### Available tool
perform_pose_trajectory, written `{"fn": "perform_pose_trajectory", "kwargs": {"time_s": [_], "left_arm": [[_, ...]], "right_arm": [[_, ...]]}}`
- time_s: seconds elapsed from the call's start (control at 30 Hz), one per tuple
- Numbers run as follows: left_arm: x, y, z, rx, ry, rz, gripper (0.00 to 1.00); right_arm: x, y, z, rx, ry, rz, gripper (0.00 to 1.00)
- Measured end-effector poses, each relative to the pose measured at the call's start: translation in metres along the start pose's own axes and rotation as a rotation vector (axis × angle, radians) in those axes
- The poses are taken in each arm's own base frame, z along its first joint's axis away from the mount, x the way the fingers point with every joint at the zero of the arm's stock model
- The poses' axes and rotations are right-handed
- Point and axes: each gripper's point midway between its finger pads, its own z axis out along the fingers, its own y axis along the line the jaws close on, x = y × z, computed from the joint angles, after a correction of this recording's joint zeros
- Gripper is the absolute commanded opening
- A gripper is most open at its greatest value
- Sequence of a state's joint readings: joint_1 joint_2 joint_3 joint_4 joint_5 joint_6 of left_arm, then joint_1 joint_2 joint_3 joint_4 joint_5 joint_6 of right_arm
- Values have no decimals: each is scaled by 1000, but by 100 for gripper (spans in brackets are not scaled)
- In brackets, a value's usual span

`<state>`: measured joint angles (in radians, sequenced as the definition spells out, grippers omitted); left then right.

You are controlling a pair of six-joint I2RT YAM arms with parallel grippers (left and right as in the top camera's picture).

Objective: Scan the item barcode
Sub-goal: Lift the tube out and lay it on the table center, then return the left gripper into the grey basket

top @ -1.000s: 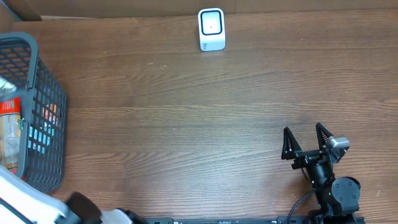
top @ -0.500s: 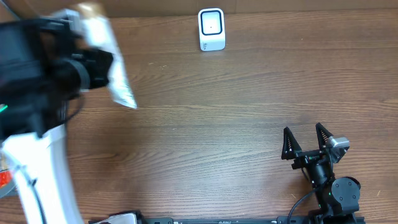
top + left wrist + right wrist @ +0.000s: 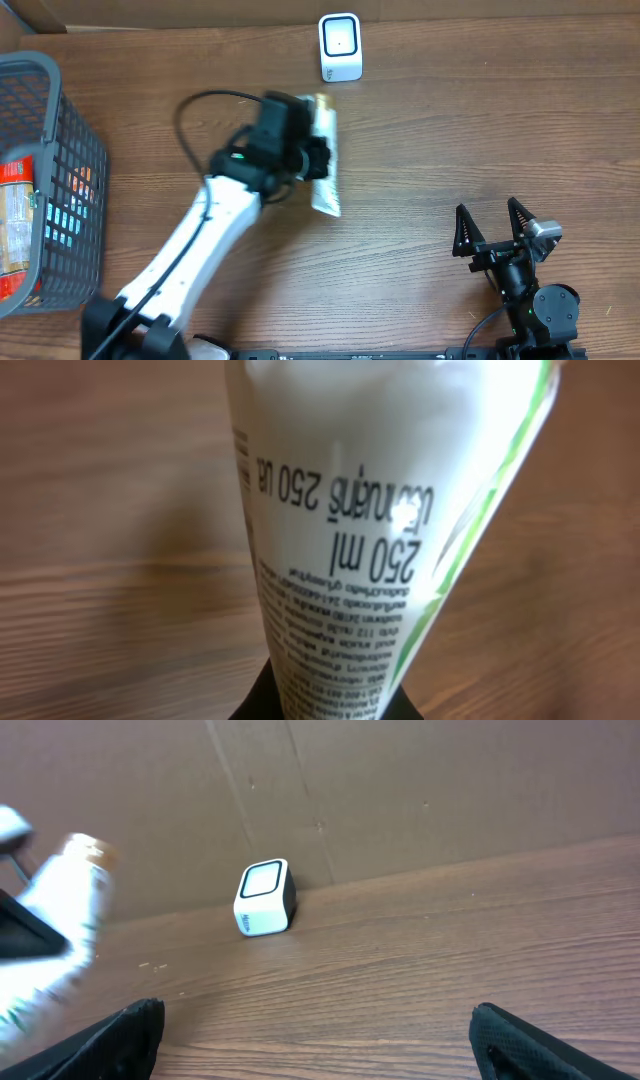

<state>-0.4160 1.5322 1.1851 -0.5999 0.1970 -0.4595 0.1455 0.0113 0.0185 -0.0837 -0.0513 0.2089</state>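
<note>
Closest in, the right gripper [image 3: 488, 215] sits well back from the scanner [image 3: 340, 47] and off to its right. Its jaws are spread wide and there's nothing in them. Far left of the scanner is a dark mesh basket [image 3: 50, 90] with some packaged stuff inside; can't tell what it is. Further out, the left gripper [image 3: 308, 158] is clamped tight on a white pouch [image 3: 326, 185] with green stripes, held above the wooden table [image 3: 450, 130], near the scanner, just in front of it and a touch to its left, not touching it. The left wrist view has "250 ml" printed on it upside down; the fine print is too blurry to read. The scanner itself is a small white box at the far edge against the cardboard wall.
</note>
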Motion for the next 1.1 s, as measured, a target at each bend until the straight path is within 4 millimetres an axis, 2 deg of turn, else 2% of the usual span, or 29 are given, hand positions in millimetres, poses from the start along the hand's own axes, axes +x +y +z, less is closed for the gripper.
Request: {"fn": "perform_pose_trajectory", "kwargs": {"time_s": [0.13, 0.3, 0.4, 0.43, 0.47, 0.6, 0.73, 0.9, 1.0, 1.1], "left_arm": [[20, -13, 42, 1, 73, -19, 4], [51, 1, 86, -65, 187, -118, 4], [56, 6, 96, -82, 205, -173, 4], [55, 5, 98, -80, 200, -181, 9], [54, 4, 98, -77, 195, -186, 20], [53, -6, 100, -54, 186, -190, 75], [57, -13, 100, -41, 194, -189, 99], [51, -18, 100, -12, 179, -181, 100], [44, -21, 94, -3, 174, -151, 100], [24, -20, 69, -3, 145, -133, 100]], "right_arm": [[0, 0, 0, 0, -1, 0, 100], [0, 0, 0, 0, 0, 0, 100], [0, 0, 0, -1, -1, 0, 100], [0, 0, 0, 0, 0, 0, 100], [0, 0, 0, 0, 0, 0, 100], [0, 0, 0, -1, -1, 0, 100], [0, 0, 0, 0, -1, 0, 100], [0, 0, 0, 0, -1, 0, 100], [0, 0, 0, 0, -1, 0, 100], [0, 0, 0, 0, 0, 0, 100]]}}
